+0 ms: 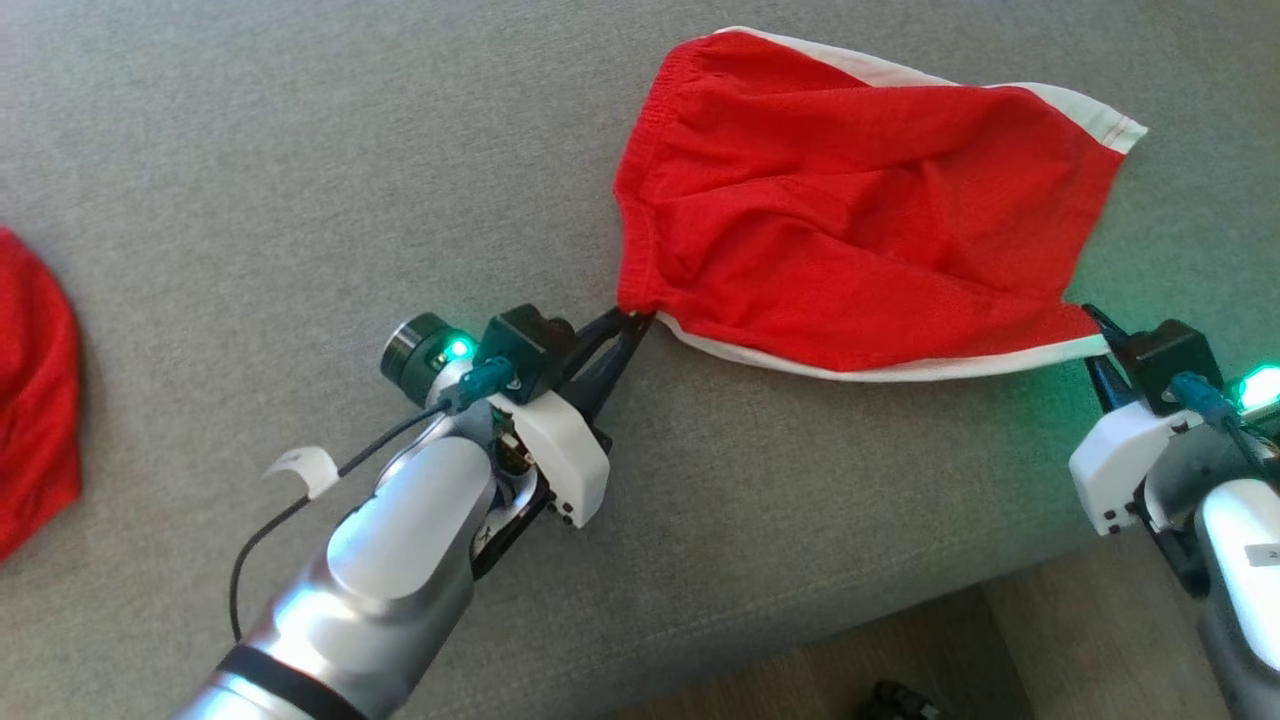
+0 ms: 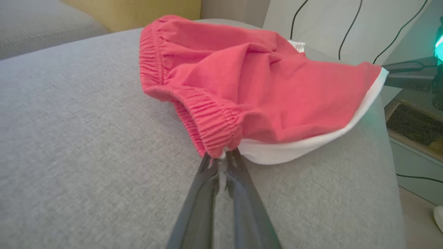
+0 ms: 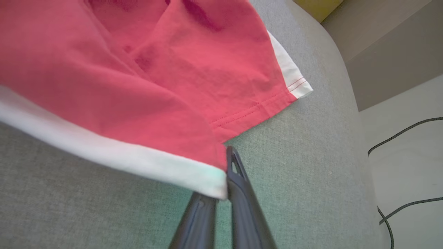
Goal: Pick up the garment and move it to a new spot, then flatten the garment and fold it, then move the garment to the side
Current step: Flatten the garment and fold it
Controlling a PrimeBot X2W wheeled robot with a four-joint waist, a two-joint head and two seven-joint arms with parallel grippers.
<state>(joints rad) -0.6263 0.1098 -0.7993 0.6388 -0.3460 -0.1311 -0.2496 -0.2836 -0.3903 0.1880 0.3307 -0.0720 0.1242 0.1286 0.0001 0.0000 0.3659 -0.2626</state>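
The red garment (image 1: 850, 230) is lying rumpled on the grey cushion (image 1: 300, 150), toward the cushion's far right part. The left gripper (image 1: 635, 318) is pinching the elastic waistband corner, its fingers pressed together on the cloth. The right gripper (image 1: 1095, 325) is pinching the white-trimmed hem corner near the cushion's front edge.
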